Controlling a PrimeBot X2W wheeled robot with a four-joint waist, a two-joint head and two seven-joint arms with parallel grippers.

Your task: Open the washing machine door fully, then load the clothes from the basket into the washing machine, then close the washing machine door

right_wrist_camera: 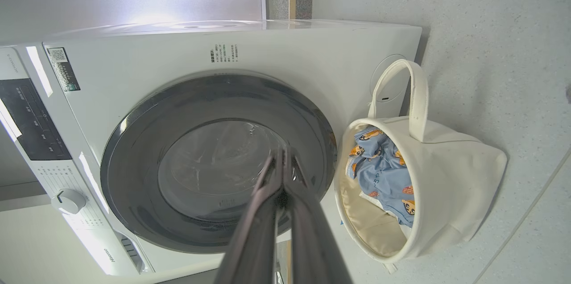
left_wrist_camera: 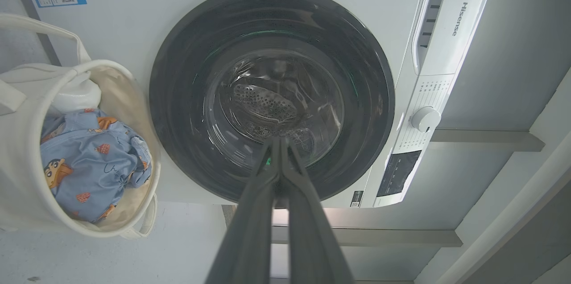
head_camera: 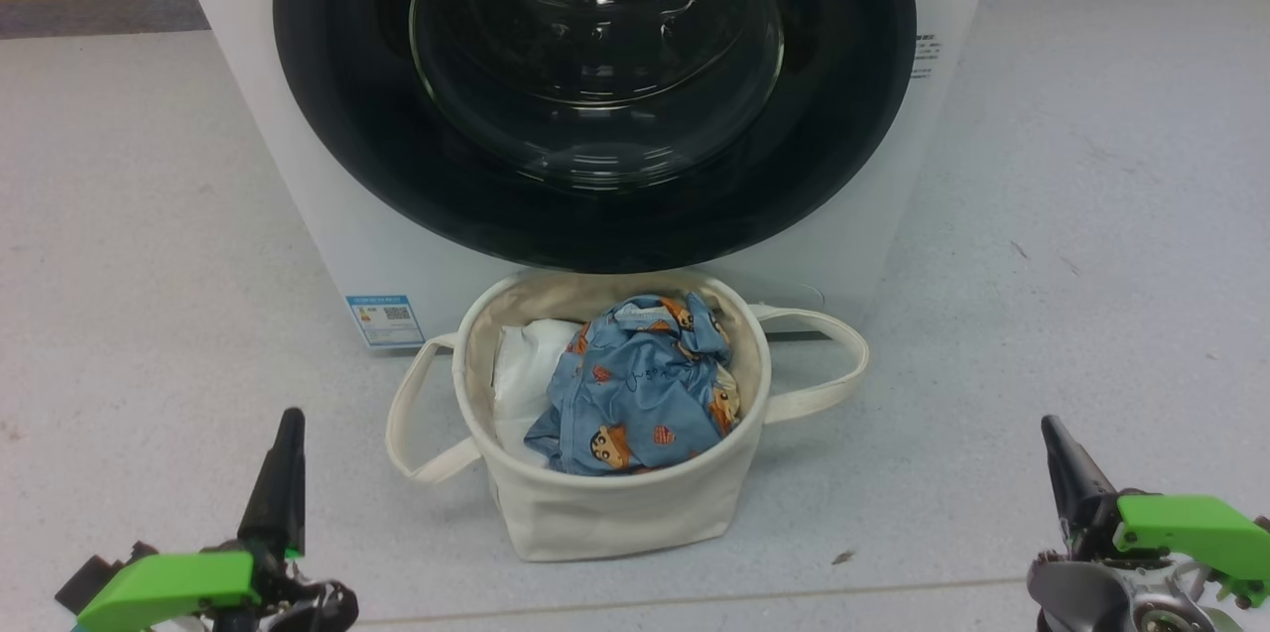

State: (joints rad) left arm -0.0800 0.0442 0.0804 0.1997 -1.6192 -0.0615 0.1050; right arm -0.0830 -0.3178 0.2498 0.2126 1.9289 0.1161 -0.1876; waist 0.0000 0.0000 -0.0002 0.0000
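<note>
The washing machine (head_camera: 437, 285) is seen at the far side, with the washing machine door (head_camera: 595, 66) shut flush against its front. The basket (head_camera: 615, 513) is set on the floor just before it, below the door. The clothes (head_camera: 635, 394) are heaped inside, right of a white cloth (head_camera: 521, 374). The left gripper (head_camera: 290, 429) and right gripper (head_camera: 1054, 434) are held near, both clenched and empty. The basket may be knocked if the door is swung wide, and the white cloth may be taken by mistake.

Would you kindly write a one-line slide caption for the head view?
Closed washing machine door behind basket of cartoon-print clothes; left end effector and right end effector shut.
</note>
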